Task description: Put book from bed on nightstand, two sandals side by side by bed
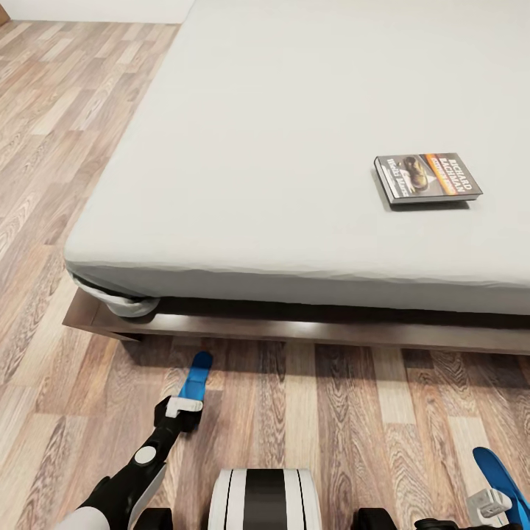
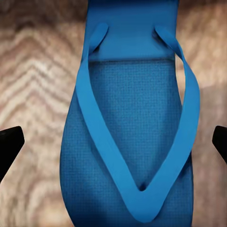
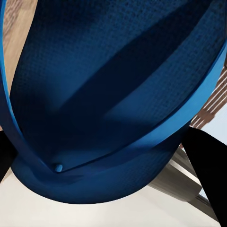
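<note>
Since each sandal (image 2: 127, 137) looks light and floppy, pinching the sole edges seems smartest; left hand (image 2: 113, 142) spreads wide around one, right hand (image 1: 492, 505) apparently holds the other.

- The book (image 1: 428, 179) lies flat on the bed (image 1: 280, 147), cover up: dark cover, orange band, white lettering, near the mattress's front edge.
- The bed shows a pale grey-white mattress on a dark brown frame, over the wood-plank floor.
- One bright blue sandal (image 1: 196, 377) rests on the floor just in front of the bed frame, straps up, flat on the planks in the left wrist view (image 2: 132, 137).
- The other blue sandal (image 1: 503, 475) is tilted, off the floor at the right; its underside-dark sole and strap loom close in the right wrist view (image 3: 109, 104).
</note>
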